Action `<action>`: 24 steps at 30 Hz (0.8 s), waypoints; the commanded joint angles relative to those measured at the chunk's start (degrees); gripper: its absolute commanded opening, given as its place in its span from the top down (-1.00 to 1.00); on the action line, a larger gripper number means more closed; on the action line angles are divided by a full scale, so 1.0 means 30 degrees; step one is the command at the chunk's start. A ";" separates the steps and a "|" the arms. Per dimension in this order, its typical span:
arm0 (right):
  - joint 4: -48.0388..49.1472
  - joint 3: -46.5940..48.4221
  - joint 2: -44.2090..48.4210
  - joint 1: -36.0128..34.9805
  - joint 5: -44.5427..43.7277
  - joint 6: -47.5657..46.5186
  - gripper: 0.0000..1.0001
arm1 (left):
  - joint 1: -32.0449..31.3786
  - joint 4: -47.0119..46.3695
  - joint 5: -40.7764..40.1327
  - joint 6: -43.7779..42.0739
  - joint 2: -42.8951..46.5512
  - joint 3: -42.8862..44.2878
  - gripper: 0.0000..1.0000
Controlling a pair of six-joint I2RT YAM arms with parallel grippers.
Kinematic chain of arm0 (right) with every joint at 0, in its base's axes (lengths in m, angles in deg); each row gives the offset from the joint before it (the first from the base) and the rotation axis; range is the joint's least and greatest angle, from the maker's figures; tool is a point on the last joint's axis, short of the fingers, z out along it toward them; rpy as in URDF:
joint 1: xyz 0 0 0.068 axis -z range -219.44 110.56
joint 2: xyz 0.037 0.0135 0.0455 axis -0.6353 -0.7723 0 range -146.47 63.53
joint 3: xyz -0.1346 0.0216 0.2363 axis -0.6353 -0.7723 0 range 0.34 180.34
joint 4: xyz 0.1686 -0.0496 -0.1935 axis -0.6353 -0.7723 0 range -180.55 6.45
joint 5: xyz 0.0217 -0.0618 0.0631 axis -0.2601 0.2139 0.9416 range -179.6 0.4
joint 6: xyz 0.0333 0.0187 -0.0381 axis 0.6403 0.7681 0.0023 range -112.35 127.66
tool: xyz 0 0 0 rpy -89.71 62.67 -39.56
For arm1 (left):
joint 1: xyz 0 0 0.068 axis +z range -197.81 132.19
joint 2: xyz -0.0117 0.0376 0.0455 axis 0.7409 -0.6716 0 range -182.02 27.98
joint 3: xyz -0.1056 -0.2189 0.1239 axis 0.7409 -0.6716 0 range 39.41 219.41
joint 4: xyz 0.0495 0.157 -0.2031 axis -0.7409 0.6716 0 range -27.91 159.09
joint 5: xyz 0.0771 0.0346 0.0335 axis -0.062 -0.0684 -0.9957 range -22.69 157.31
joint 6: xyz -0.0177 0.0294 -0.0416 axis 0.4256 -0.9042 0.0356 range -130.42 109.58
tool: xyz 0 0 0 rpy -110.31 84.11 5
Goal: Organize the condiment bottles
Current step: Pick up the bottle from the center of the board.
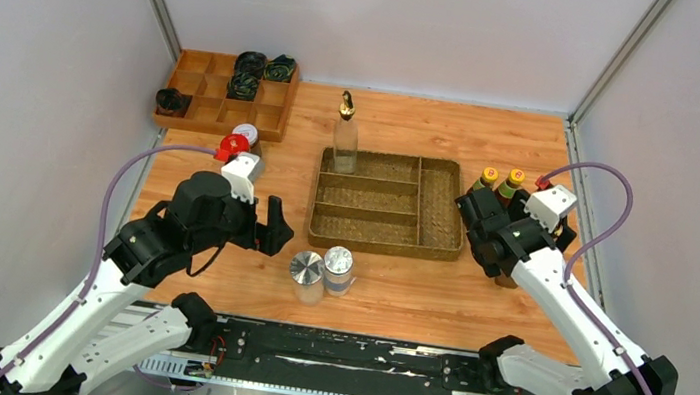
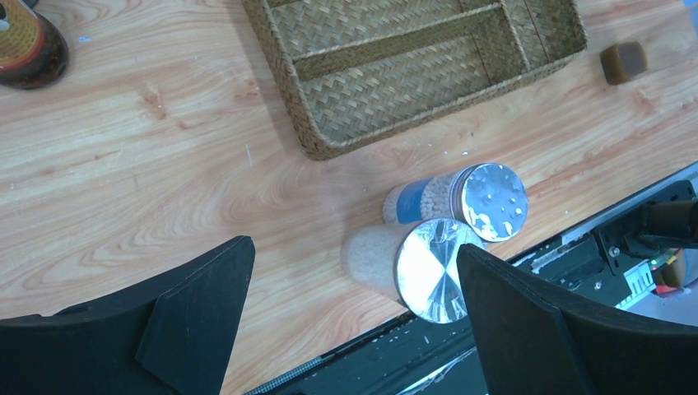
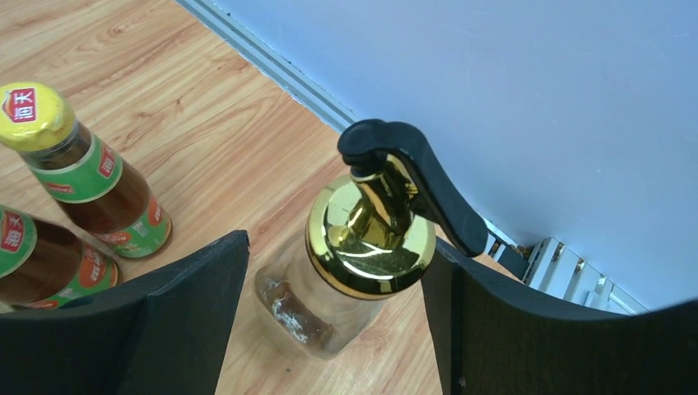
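Observation:
My right gripper (image 3: 337, 317) is open and straddles a clear gold-spouted bottle (image 3: 362, 247) that stands on the table; its right finger is close against the gold cap. Two yellow-capped sauce bottles (image 3: 78, 177) stand just left of it. In the top view the right gripper (image 1: 492, 240) hides that bottle. A second clear bottle (image 1: 345, 142) stands in the wicker tray (image 1: 440, 214). My left gripper (image 2: 354, 255) is open over bare wood, with two silver-lidded shakers (image 2: 428, 267) by its right finger. Red-lidded (image 1: 231, 147) and white-lidded (image 1: 247, 133) jars stand behind the left gripper (image 1: 269, 233).
A wooden compartment box (image 1: 197, 110) at the back left holds dark rolled cloth bundles (image 1: 248, 76). Grey walls close in both sides and the back. The black base rail (image 1: 346, 363) runs along the near edge, just in front of the shakers.

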 commanded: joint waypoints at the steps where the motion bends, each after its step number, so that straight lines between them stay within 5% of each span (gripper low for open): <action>1: 0.1056 -0.0512 -0.0022 0.0910 -0.0488 -0.0450 -0.58 | -0.0131 -0.0221 0.0007 -0.0406 -0.0091 0.0002 -1.00; 8: 0.4479 -0.1235 0.0308 0.2008 0.0573 -0.3605 -0.24 | -0.0134 -0.0236 -0.0072 -0.0462 -0.0275 -0.0016 -1.00; 15: 0.5981 -0.1310 0.0165 0.2200 0.2007 -0.5260 0.74 | -0.0127 -0.0227 -0.0187 -0.0381 -0.0258 -0.0024 -1.00; 24: 0.5983 -0.0756 0.1513 0.2200 0.3283 -0.7877 1.00 | -0.0127 -0.0207 -0.0253 0.0028 0.0103 -0.0188 -1.00</action>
